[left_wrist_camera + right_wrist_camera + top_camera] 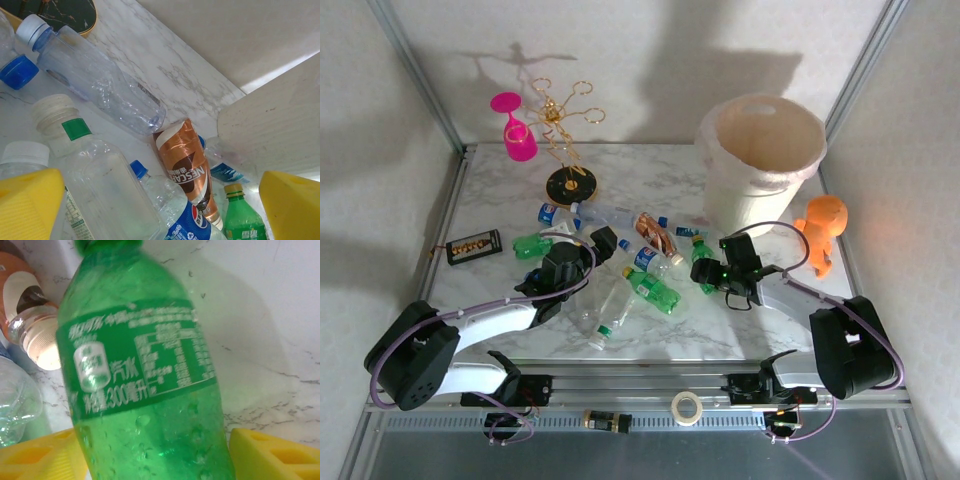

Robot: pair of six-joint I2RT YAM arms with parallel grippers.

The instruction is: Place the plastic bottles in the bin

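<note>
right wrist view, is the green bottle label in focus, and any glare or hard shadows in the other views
Right wrist view: the label on the green bottle is slightly soft, and the bottle throws a faint shadow on the marble table. Top external view: the pink wine glass and gold rack cast hard shadows on the back wall. Left wrist view: glare streaks the brown Nescafe bottle.

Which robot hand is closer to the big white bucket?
Right. The right gripper sits around a green bottle just in front of the bin; the left gripper is farther left, over the bottle pile.
</note>
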